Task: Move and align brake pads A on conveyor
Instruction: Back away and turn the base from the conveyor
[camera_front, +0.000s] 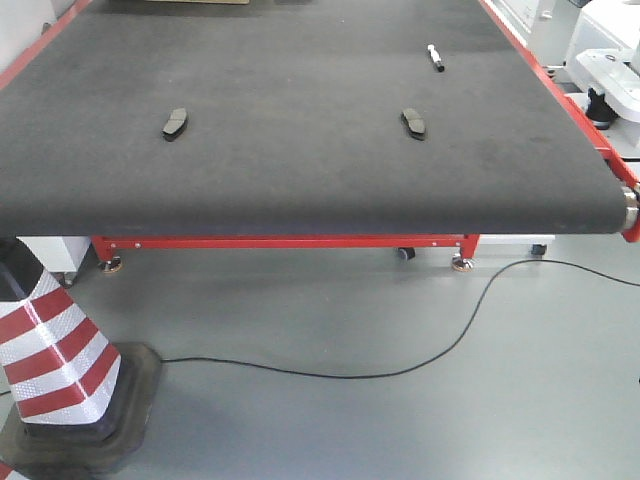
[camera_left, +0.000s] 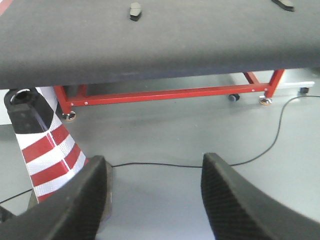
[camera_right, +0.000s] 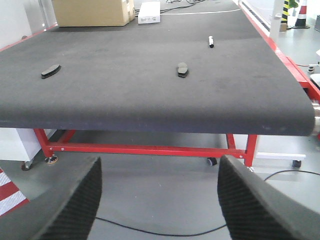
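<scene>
Two dark grey brake pads lie on the charcoal conveyor (camera_front: 300, 150): one on the left (camera_front: 175, 124), one on the right (camera_front: 413, 123). The left wrist view shows the left pad (camera_left: 134, 11) and a corner of the right pad (camera_left: 283, 4) far ahead on the conveyor (camera_left: 150, 50). In the right wrist view both pads, left (camera_right: 50, 71) and right (camera_right: 182, 69), rest on the conveyor (camera_right: 150, 95). My left gripper (camera_left: 152, 200) and right gripper (camera_right: 157, 200) hang open over the floor, short of the belt's front edge, holding nothing.
A black-and-white marker pen (camera_front: 436, 57) lies far right on the belt. A red-and-white traffic cone (camera_front: 50, 350) stands at the front left. A black cable (camera_front: 400, 365) runs across the floor. A cardboard box (camera_right: 92, 11) and white box (camera_right: 149, 12) sit at the belt's far end.
</scene>
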